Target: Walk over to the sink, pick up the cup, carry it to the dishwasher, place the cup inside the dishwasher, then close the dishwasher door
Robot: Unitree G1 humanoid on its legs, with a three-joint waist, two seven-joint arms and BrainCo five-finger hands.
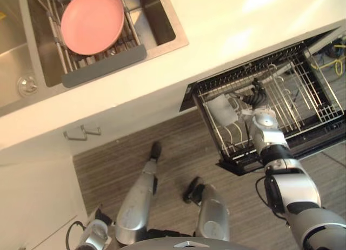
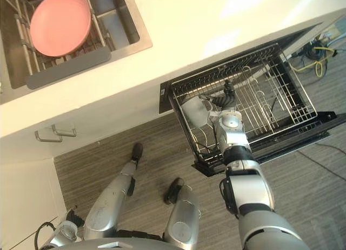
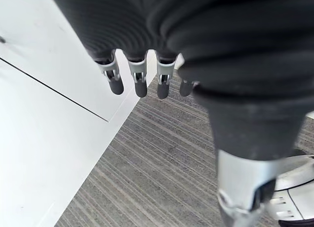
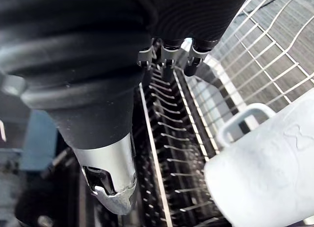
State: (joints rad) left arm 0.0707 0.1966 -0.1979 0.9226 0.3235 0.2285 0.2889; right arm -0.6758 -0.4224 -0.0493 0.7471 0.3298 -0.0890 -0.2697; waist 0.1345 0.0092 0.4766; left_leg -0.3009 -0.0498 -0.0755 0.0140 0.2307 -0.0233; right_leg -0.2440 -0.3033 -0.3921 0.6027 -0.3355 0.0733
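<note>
- The left hand (image 3: pixel 140 82) hangs low at the robot's left side, its fingers straight and apart and holding nothing.
- Past those fingers lie the striped grey floor (image 3: pixel 162 158) and a white cabinet front (image 3: pixel 44 114).
- The right hand (image 1: pixel 263 122) reaches over the pulled-out dishwasher rack (image 1: pixel 305 79), above its middle.
- In the right wrist view its fingers (image 4: pixel 167 60) point straight out along the wires, and the thumb (image 4: pixel 115 187) stands apart from them. The hand is unclenched, with nothing in its grasp.
- The white cup (image 1: pixel 220 109) sits inside the rack by its left edge, nearer the corner on the countertop side.
- The cup is just beside the right hand. I cannot tell whether the two touch.
- The cup's handle (image 4: pixel 245 119) shows in the right wrist view. I cannot tell whether the cup stands upright or leans.
- The dark dishwasher door (image 2: pixel 319 125) lies folded down under the rack's outer edge, so it is open.
- The white countertop (image 1: pixel 216 33) runs across behind the rack, and a metal cabinet handle (image 1: pixel 84 132) shows below its front edge.
- Farthest off, at the countertop's left end, is the steel sink (image 1: pixel 162 17).
- A grey drying rack (image 1: pixel 102 63) spans the sink and carries a pink plate (image 1: pixel 92 20).
</note>
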